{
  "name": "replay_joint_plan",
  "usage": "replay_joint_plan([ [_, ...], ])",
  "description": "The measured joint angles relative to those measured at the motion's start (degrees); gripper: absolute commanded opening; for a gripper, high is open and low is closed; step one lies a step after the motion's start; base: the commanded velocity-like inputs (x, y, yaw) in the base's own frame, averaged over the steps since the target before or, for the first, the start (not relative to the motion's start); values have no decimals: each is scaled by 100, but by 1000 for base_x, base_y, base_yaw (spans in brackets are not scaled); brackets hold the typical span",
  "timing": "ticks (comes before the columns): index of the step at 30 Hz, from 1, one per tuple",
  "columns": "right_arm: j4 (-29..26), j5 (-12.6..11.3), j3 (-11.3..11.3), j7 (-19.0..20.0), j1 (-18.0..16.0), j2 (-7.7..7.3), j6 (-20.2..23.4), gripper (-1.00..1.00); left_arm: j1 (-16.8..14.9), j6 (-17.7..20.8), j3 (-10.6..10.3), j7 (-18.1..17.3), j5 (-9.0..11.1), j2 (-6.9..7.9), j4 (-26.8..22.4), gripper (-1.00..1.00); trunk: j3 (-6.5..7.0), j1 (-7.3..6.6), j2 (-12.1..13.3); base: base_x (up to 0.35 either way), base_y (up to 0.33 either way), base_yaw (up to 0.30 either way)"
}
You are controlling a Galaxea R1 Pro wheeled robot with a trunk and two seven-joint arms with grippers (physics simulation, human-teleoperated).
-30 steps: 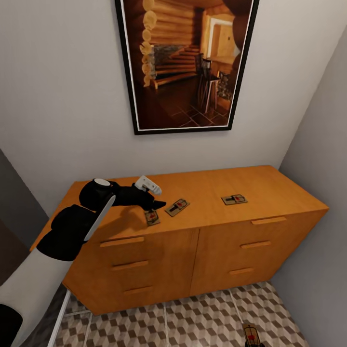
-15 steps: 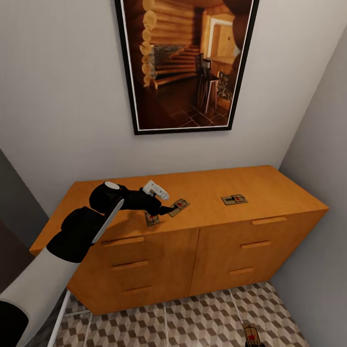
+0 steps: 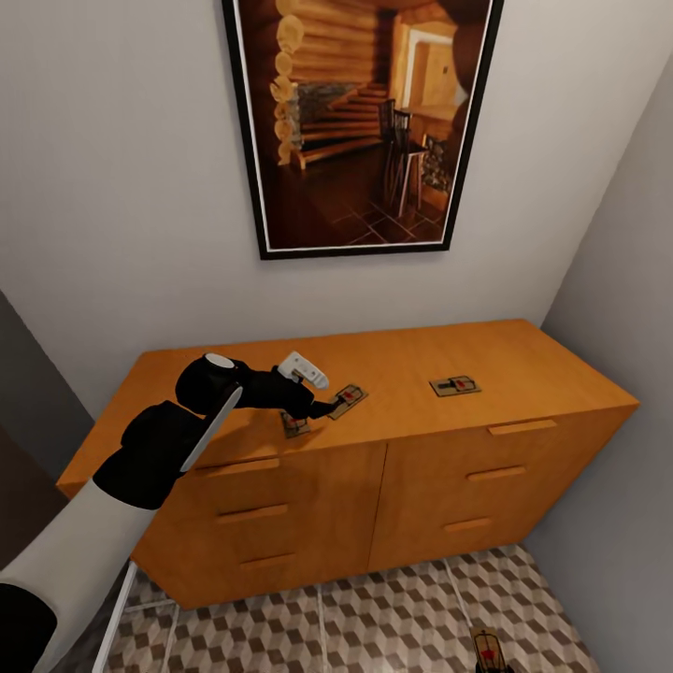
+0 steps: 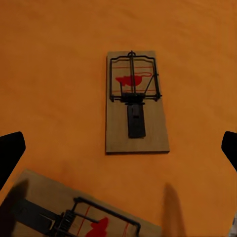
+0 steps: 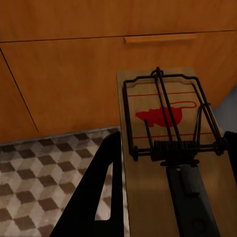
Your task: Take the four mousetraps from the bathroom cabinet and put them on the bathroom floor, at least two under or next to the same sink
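Note:
Three mousetraps lie on top of the orange-brown cabinet [image 3: 523, 360]: a left one [image 3: 295, 425], a middle one [image 3: 347, 400] and a right one [image 3: 455, 385]. My left gripper [image 3: 322, 408] hovers low over the top between the left and middle traps, open. In the left wrist view its dark fingertips [image 4: 10, 154] stand wide apart either side of the middle mousetrap [image 4: 136, 103], and the left mousetrap [image 4: 74, 219] lies closer. My right gripper [image 5: 170, 168] is shut on the fourth mousetrap [image 5: 163, 118], held low in front of the drawers, and that mousetrap [image 3: 486, 647] peeks in at the head view's lower edge.
The cube-patterned bathroom floor [image 3: 374, 626] runs along the cabinet's foot. A large framed picture [image 3: 360, 121] hangs on the wall above. A grey wall [image 3: 626, 280] closes in on the right, tight against the cabinet's end.
My left arm has slid to the right along the cabinet top, from above the left mousetrap towards the middle one. It has barely moved in the last half second. The traps lie as before.

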Motion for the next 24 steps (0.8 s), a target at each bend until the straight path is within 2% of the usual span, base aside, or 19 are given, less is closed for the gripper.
replay_joint_plan([
  [7, 0, -1, -4, 0, 0, 1, 4, -100, 0, 0, -36, 2, 0, -62, 29, 100, -48, 0, 0, 0, 0, 0],
  [24, 0, 0, 2, 0, 0, 7, 7, -100, -1, -8, -48, 1, 0, -75, 82, 100, -141, 0, 0, 0, 0, 0],
])
